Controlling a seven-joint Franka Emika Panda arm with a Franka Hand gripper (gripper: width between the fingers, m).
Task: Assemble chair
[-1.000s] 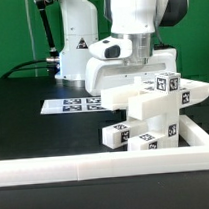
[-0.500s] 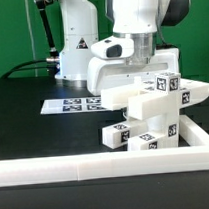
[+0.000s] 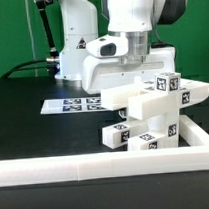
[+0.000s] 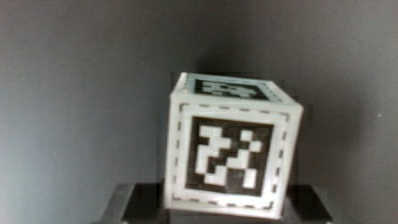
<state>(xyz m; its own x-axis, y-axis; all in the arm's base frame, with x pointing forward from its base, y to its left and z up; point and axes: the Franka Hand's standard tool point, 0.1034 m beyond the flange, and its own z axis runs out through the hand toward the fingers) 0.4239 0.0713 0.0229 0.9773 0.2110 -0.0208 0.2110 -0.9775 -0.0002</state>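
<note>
The chair (image 3: 153,110) is a stack of chunky white tagged pieces at the exterior view's right: a slab (image 3: 127,97), a tagged top part (image 3: 169,84) and tagged blocks (image 3: 116,135) at the bottom. My gripper (image 3: 130,53) hangs just behind and above the slab, with its fingertips hidden behind it. In the wrist view a white block (image 4: 231,140) with one tag on its face and one on its far end stands between my dark fingers (image 4: 143,200). The gripper (image 4: 222,208) looks shut on the block's near end.
The marker board (image 3: 72,104) lies flat on the black table at the exterior view's left of the chair. A long white rail (image 3: 96,169) runs along the front, and its side arm (image 3: 202,135) borders the chair. The robot's base (image 3: 74,49) stands behind.
My gripper hand has shifted slightly. The visible chair pieces have not moved.
</note>
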